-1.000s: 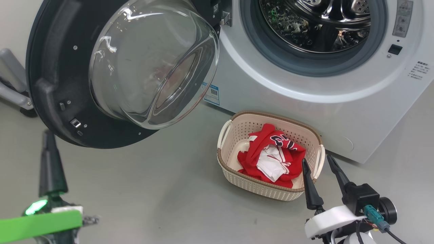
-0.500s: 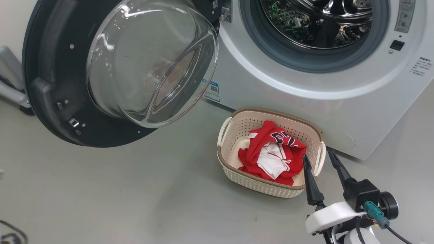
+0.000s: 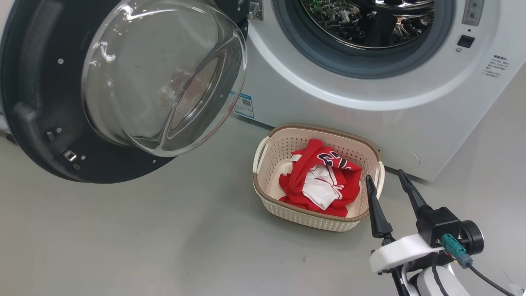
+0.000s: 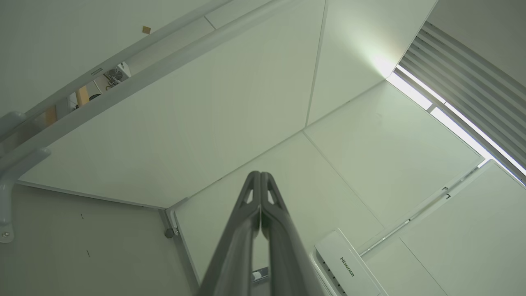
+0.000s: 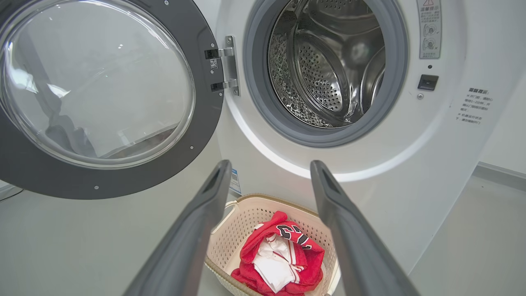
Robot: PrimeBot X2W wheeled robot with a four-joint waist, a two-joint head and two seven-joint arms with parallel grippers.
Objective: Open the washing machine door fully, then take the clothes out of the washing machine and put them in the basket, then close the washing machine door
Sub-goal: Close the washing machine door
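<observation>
Door (image 3: 37, 102) at ten o'clock in the head view, swung wide on its hinge (image 3: 254, 9), black ring facing out and clear glass bowl (image 3: 160, 78) bulging toward centre. Washer (image 3: 328, 111) from twelve to two o'clock, white front, grey rubber rim (image 3: 361, 70) around the open mouth, steel drum (image 3: 370, 20) shining inside. Small blue label (image 3: 243, 105) on the washer's front at eleven o'clock, just beside the bowl's edge. Basket (image 3: 304, 216) on the grey floor (image 3: 164, 238) just below centre, toward five o'clock, close before the washer's lower front and below the mouth. Clothes (image 3: 324, 181) lying in the basket: crumpled red cloth with a white patch and dark lettering, heaped toward the basket's right half, cream bottom showing at its left. Right gripper (image 3: 384, 175) at five o'clock, fingers (image 3: 376, 213) pointing up toward twelve, jaws spread wide and holding nothing; inner fingertip over the basket's right rim beside the white handle (image 3: 381, 183), contact not clear. From the right wrist, the same two fingers splayed from six o'clock, basket and clothes between them at six, drum at one o'clock, door at ten. Left gripper (image 4: 260, 174) in the left wrist view, rising from six o'clock to centre, jaws pressed together with tips touching, nothing between them, aimed at pale wall and ceiling panels (image 4: 205, 123); white air-conditioner unit (image 4: 349, 263) at five o'clock, slatted vent (image 4: 472, 82) at two o'clock.
</observation>
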